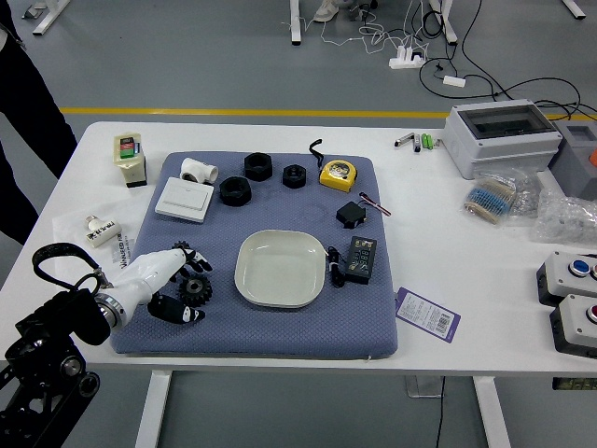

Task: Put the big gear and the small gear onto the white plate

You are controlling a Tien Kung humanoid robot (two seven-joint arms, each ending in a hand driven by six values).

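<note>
1. A person (33,103) in dark clothing stood beyond the worktop's left edge.
2. My left hand (154,276) reached in over the worktop (448,196) near its near left corner, open wide around the big gear (195,290); I could not tell whether it touched.
3. The small gear (181,245) lay partly hidden, farther from the near edge than the big gear.
4. The big gear lay on the blue mat (280,336).
5. The white plate (279,269) sat right of both gears.

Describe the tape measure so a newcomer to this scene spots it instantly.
On the blue-grey mat, look beyond the white plate toward the far right corner. The tape measure there is yellow with a black strap, unlike the black ring beside it.
</note>
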